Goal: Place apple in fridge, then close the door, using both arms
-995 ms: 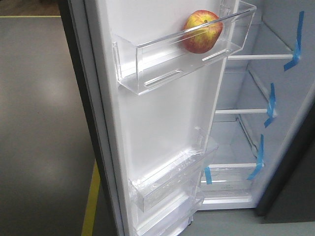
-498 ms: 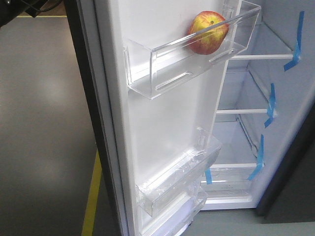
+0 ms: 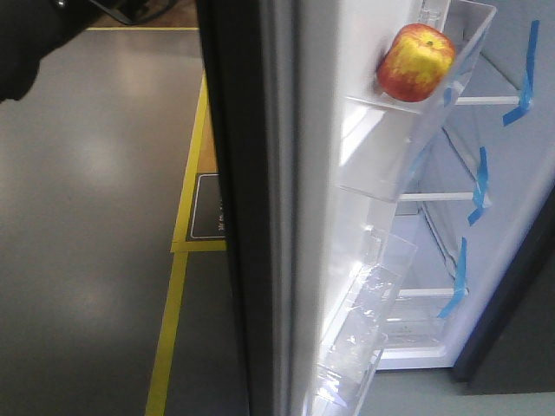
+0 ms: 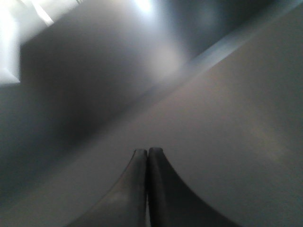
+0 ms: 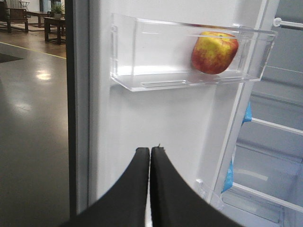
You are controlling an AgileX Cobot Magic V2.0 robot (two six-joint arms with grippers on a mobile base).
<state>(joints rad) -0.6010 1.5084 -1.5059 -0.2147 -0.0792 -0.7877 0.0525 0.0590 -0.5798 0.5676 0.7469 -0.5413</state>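
Observation:
The red and yellow apple (image 3: 415,62) sits in the top clear bin (image 3: 408,130) on the inside of the fridge door (image 3: 286,217); it also shows in the right wrist view (image 5: 214,52). The door stands almost edge-on to the front camera, its dark outer face (image 3: 230,217) on the left. The fridge (image 3: 486,260) interior with white shelves and blue tape strips shows at right. My left gripper (image 4: 148,152) is shut and empty, close against a dark grey surface. My right gripper (image 5: 150,150) is shut and empty, in front of the door's white inner face below the bin.
A black arm part (image 3: 26,43) shows at the top left of the front view. The grey floor (image 3: 87,260) has a yellow line (image 3: 169,329) and a dark mat (image 3: 208,206) behind the door. Lower clear door bins (image 3: 364,329) hang beneath the apple's bin.
The door has swung toward the fridge, from facing the camera to nearly edge-on. The apple has ridden along in its bin. The black arm part at top left has grown larger.

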